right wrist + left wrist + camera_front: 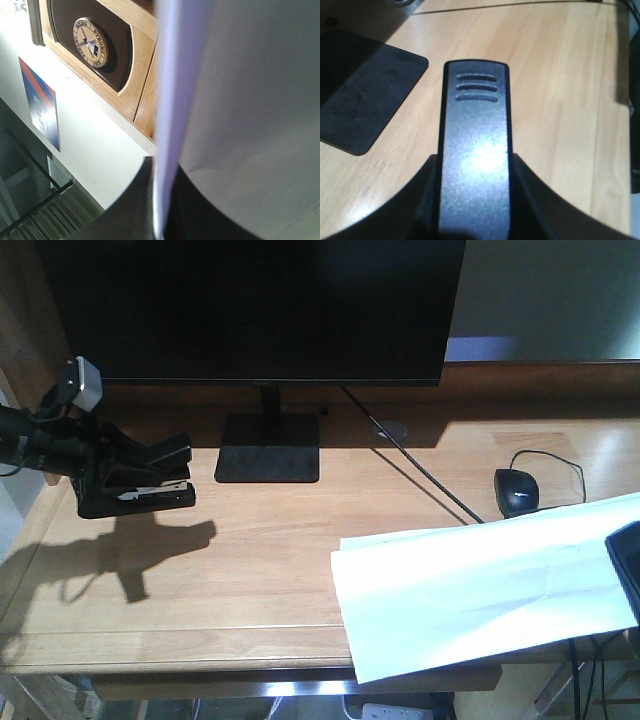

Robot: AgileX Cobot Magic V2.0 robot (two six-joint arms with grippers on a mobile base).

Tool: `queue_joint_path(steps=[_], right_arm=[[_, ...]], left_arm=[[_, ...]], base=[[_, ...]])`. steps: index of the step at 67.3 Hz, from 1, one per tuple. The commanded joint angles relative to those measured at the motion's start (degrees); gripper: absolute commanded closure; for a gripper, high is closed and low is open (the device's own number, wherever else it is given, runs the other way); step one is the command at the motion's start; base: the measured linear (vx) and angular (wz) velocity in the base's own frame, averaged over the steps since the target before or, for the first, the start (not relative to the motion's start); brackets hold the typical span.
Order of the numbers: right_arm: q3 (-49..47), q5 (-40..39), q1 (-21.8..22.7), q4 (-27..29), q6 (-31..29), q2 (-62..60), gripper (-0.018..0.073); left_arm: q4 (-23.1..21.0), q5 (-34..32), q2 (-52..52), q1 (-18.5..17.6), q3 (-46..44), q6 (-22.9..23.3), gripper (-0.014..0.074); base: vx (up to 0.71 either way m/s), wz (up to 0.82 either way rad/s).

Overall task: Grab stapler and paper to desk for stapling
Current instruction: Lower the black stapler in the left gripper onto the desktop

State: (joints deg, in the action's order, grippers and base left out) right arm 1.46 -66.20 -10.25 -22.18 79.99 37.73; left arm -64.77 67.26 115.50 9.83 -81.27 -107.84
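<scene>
The stapler (150, 496) is clamped in your left end effector (140, 465), held over the left side of the desk (260, 570) beside the monitor base (268, 448), with its shadow on the wood below. The paper (480, 585) is pinched at its right end by your right end effector (625, 570). It spreads across the desk's front right, past the front edge, near the mouse (516, 490).
</scene>
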Motion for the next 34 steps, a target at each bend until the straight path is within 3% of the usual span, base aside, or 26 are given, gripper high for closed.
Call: queue_joint_path(steps=[1, 27, 34], right_arm=[[1.43, -10.30, 0.01, 0.89, -0.40, 0.05, 0.0561], [1.43, -10.30, 0.01, 0.89, -0.40, 0.05, 0.0561], [1.43, -10.30, 0.01, 0.89, -0.40, 0.05, 0.0561]], left_arm=[[-6.06, 4.37, -1.00, -0.08, -2.81, -3.60, 0.0603], [-6.26, 4.37, 5.05, -2.26, -3.10, -14.30, 0.0603], [-8.68, 4.32, 6.72, -3.42, -3.16, -14.30, 0.0603]], base=[[0.00, 0.00], [0.00, 0.00], [0.00, 0.00]])
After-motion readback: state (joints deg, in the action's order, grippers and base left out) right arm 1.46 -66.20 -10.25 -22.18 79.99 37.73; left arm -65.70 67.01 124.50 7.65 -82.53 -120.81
